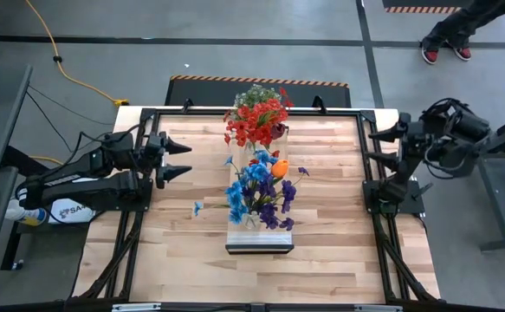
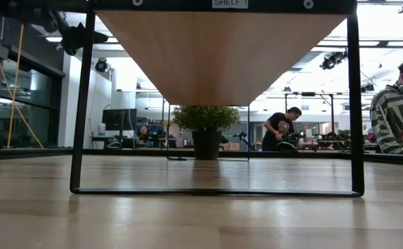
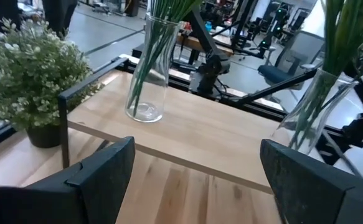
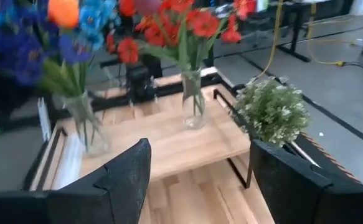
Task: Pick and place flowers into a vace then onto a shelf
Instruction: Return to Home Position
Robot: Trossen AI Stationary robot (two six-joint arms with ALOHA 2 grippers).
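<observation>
"Fingers first: how did they stand?"

"Left fingers (image 3: 103,174) were spread wide, right fingers (image 4: 128,177) only partly open, and both gripped nothing. Each arm sat at its own side edge of the desk (image 1: 330,217), well apart from the shelf (image 1: 259,238)."

"And the flowers?"

"Red flowers (image 1: 256,117) stood in a clear vase (image 3: 147,68) at the shelf's far end. Blue and purple flowers (image 1: 261,191) stood in a second vase (image 3: 309,118) nearer. Placing looked finished. Homing seemed the step in hand, and it called only for both arms to fold away without brushing the blooms."
</observation>
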